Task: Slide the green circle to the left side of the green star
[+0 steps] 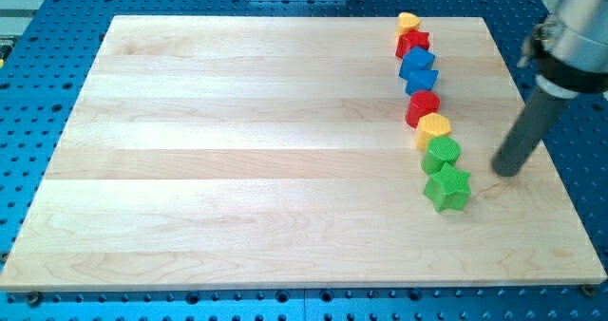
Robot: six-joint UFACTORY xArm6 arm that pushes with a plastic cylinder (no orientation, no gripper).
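The blocks form a ragged line down the right part of the board [237, 150]. From the view's top: yellow block [408, 22], red star [413, 43], two blue blocks [418, 70] touching each other, red block [422, 106], yellow hexagon [433, 129], green circle [442, 154], green star [447, 188].

The green circle touches the yellow hexagon above it and touches or nearly touches the green star below. It sits just above the star, slightly to the view's left of the star's centre, not yet beside it.

The tip [507, 172] rests on the board to the view's right of the circle and star, near them but clear of both. The arm has no fingers, only the rod; nothing is grasped or touched.

Handling, as a judgement: the circle looks small, light and rigid, and should slide easily on smooth wood. A round body tends to roll off a rod that pushes off-centre, so contact should go through its middle. Best contact is on the upper right edge, pushing left and downward around the star.

Risk: hexagon and star are packed close; either may be dragged along.
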